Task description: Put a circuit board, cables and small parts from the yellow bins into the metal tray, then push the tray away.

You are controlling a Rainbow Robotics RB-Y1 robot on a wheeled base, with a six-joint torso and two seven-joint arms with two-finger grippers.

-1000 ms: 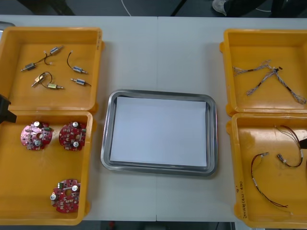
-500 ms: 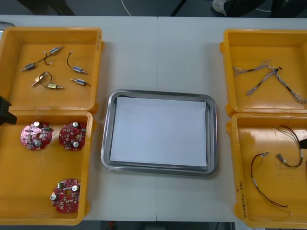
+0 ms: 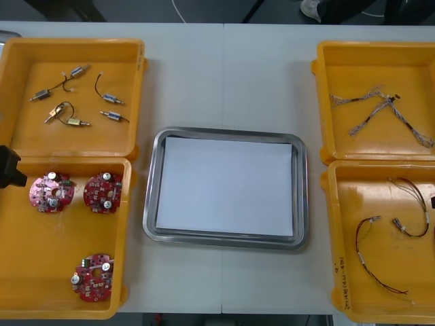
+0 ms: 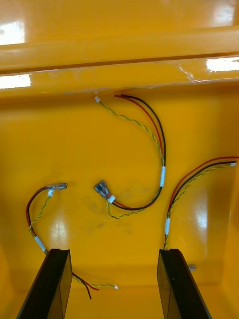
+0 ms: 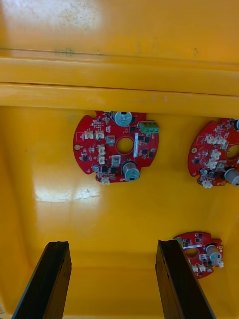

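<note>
The light desk [image 3: 224, 75] lies bare around the metal tray [image 3: 151, 204], with open strips between its raised rim and the yellow bins [image 3: 41, 258] on either side. The tray is shiny at the edge, flat and white inside. My left end effector [image 5: 112, 244] hangs over the near bin left of the tray, spread wide and empty. Three round red circuit boards [image 5: 117, 146] lie on the bin's glossy floor, the nearest just beside one finger. My right end effector [image 4: 113, 251], equally wide and empty, hangs over the near bin right of the tray, above thin red and yellow cables [image 4: 149, 129]. Twisted blue and white cables [image 3: 380, 112] lie in the far right bin, small metal parts [image 3: 75, 98] in the far left.
</note>
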